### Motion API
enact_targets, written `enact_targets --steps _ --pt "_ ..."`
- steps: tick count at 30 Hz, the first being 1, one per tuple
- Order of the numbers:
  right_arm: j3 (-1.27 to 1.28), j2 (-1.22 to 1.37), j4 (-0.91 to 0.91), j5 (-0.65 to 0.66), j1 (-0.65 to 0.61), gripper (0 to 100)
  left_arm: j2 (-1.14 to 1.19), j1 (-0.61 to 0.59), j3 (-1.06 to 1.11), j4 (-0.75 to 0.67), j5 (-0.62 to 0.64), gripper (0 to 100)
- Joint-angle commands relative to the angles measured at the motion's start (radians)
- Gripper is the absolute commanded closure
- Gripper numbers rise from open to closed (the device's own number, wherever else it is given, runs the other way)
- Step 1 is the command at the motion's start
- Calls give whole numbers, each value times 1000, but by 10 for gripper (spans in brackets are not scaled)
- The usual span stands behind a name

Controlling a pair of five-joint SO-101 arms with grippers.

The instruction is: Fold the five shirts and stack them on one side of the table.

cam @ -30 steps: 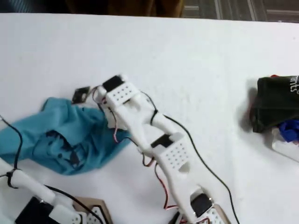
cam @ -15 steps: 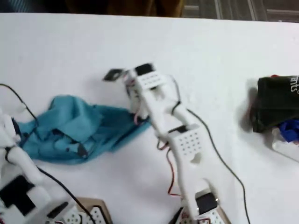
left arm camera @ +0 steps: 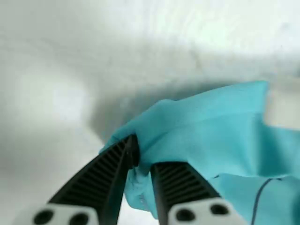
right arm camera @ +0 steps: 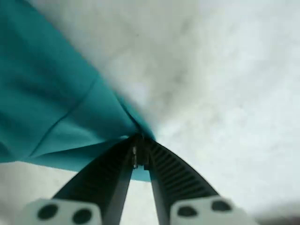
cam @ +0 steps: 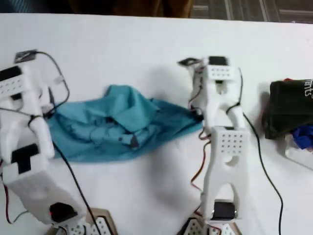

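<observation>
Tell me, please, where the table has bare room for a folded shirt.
Bare: the table's far strip beyond the teal shirt, and the near patch between the arm bases. Crowded: the middle, where the left fingers and right fingers hold the shirt, and the right edge by the dark folded shirt.

white arms (cam: 222, 161) with dotted panels (cam: 230, 143), black servos (cam: 222, 210), red and black cables (cam: 264, 169), ribbed black end effector fingers (left arm camera: 108, 173).
</observation>
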Motion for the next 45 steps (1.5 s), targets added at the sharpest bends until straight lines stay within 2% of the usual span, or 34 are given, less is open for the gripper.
enact_targets --steps 1,8,12,17,21,33,45 --pt "-20 -180 18 84 -21 980 23 14 -62 3 14 972" --pt "-14 -262 18 313 -176 977 110 17 -70 -3 14 973" --pt "5 -219 18 342 -297 963 160 15 -70 -3 14 973" --pt "12 -147 18 414 -381 834 181 15 -70 -3 14 973" --pt "14 -142 18 473 -429 833 183 18 -64 -3 14 973" --pt "-15 -45 12 557 -481 832 183 20 -62 -17 14 973" --pt "-311 191 16 563 -481 836 183 20 -62 -17 14 973"
